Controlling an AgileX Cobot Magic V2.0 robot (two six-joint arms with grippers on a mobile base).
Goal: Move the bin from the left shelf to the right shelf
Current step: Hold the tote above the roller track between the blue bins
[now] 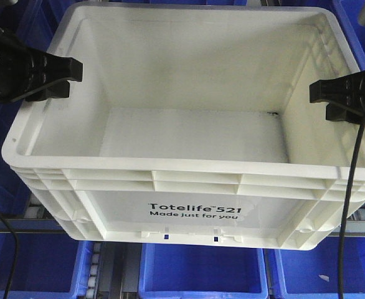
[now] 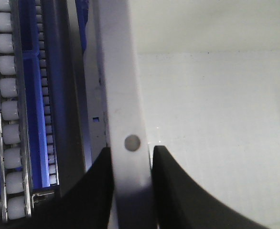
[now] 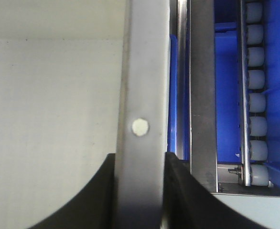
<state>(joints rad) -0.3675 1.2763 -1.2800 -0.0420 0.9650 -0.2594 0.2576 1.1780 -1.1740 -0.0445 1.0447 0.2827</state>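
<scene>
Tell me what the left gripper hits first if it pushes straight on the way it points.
The bin: the left gripper has its fingers astride the left rim, one inside, one outside. Pushing on would likely just drive that rim deeper between them.

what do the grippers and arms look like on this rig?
Left gripper and right gripper: matte black, blocky, ridged bodies. Wrist views show smooth black jaws with curved, flaring backs. A thin black cable hangs below the right one, another below the left. No markings visible.
</scene>
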